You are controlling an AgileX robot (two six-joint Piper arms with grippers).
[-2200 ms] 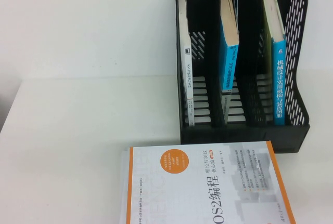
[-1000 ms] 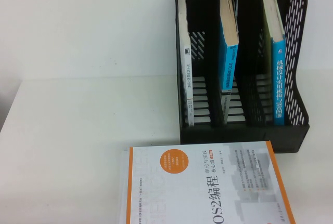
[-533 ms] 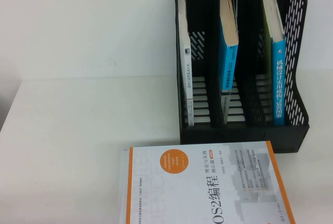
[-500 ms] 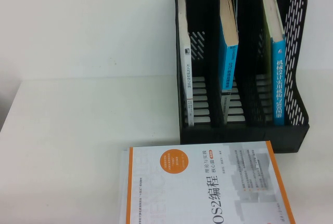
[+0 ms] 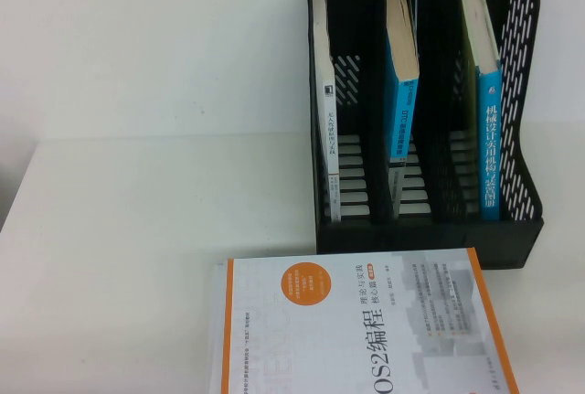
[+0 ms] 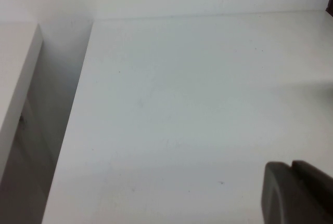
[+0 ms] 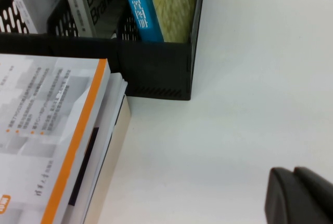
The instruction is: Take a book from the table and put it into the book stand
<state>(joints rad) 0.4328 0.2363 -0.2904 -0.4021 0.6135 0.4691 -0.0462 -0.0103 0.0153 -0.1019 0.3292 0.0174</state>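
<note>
So the black stand [image 5: 425, 229] sits at about 1 o'clock on the white desk [image 5: 137, 257], three slots across. The book [image 5: 489, 138], the pale yellow-green one with the blue spine and white characters, stands upright in the slot at the 3 o'clock end, leaning on the perforated side wall. Middle slot has a smaller blue book [image 5: 402, 83], and the slot at the 9 o'clock end has a thin white book [image 5: 324, 120]. Flat on the desk at 6 o'clock, just in front of the stand, there's the white OS2 book [image 5: 366, 330] with orange edges; from the right wrist cam it lies on top of another book [image 7: 104, 167].

Neither arm shows up in the high view. The left claw [image 6: 299, 193] only peeks in at the corner of its own cam as a dark lump, pressed closed on nothing, hovering over bare desk well away from the book. The right claw [image 7: 302, 195] is a similar dark lump over bare desk just off the stand's front corner, so it's near the book's slot but not touching anything. That one's closed too.
</note>
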